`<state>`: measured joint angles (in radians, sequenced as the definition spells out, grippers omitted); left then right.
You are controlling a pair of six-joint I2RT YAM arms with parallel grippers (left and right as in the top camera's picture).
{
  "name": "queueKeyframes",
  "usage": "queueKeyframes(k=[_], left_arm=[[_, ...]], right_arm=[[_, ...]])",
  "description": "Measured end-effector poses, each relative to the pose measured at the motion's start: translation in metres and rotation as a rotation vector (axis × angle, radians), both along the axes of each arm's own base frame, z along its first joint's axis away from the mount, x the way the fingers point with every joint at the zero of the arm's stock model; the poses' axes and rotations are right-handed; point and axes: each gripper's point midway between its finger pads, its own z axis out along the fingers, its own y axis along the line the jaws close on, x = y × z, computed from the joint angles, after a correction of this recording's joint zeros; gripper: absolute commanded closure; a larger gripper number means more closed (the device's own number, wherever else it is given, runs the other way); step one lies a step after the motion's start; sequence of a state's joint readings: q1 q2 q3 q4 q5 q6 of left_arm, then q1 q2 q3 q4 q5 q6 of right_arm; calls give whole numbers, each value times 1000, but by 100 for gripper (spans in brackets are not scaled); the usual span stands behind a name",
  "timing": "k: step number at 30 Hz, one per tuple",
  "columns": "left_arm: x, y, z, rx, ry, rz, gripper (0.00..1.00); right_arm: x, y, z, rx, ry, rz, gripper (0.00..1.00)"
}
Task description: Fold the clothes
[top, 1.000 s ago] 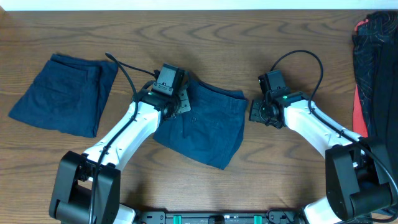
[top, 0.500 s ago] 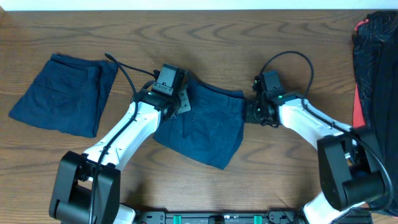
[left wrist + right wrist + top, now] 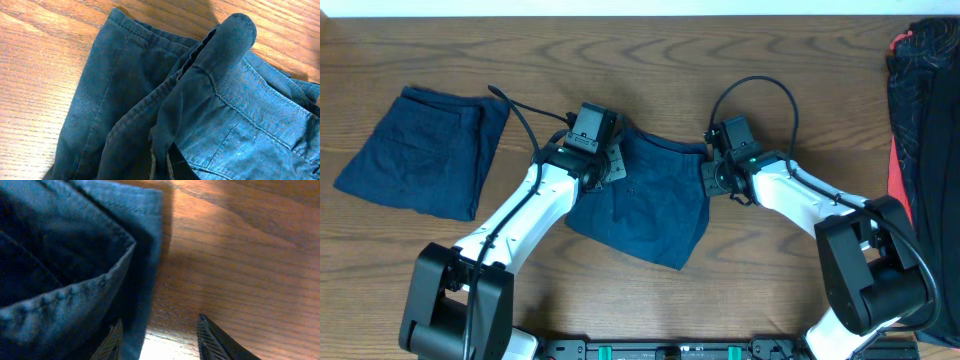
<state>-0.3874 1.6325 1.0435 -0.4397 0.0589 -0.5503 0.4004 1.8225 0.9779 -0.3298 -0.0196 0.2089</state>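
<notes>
- left claw looks pinched shut on a raised waistband corner of the shorts, which lie mid-table between my arms
- right claw is open and empty, straddling the opposite corner's edge
- I'd slip one finger under that edge, close, then lift both corners level
- table is smooth wood, so the cloth should slide
- folded pair far left, dark pile at right edge

Besides the job itself, my overhead feed shows the wooden table, brown with heavy swirly grain. There's also a heap of black fabric with red showing through, sitting at 3 o'clock and partly cut off by the frame edge. A pale white strip runs along 12 o'clock past the table's far edge. Both wrist cams catch the same wood.
</notes>
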Motion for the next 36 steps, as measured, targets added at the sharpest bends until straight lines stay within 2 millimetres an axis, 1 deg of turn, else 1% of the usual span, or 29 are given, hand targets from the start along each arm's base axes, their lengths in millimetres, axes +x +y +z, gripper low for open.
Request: queueKeyframes(k=[5, 9, 14, 19, 26, 30, 31, 33, 34, 36], left_arm=[[0, 0, 0, 0, 0, 0, 94], [-2, 2, -1, 8, 7, 2, 94], [-7, 5, -4, 25, 29, 6, 94], [-13, 20, -8, 98, 54, 39, 94], [-8, 39, -6, 180, 24, 115, 94], [-3, 43, -4, 187, -1, 164, 93], [-1, 43, -3, 186, -11, 172, 92], [3, 43, -2, 182, -27, 185, 83], [6, 43, -3, 179, -37, 195, 74], [13, 42, -7, 178, -51, 205, 66]], right_arm=[[-3, -4, -2, -89, -15, 72, 54], [-3, -6, -2, -107, -15, 85, 54], [-1, -3, -4, -119, -12, 92, 53], [6, 1, -5, -113, -18, 92, 53], [7, 0, -6, -124, -15, 77, 53], [7, 0, -6, -126, -11, 76, 53], [7, 0, -6, -126, -11, 76, 54], [7, 0, -6, -126, -10, 73, 54], [6, -1, -6, -125, -8, 69, 55], [6, -1, -7, -123, -4, 63, 55]])
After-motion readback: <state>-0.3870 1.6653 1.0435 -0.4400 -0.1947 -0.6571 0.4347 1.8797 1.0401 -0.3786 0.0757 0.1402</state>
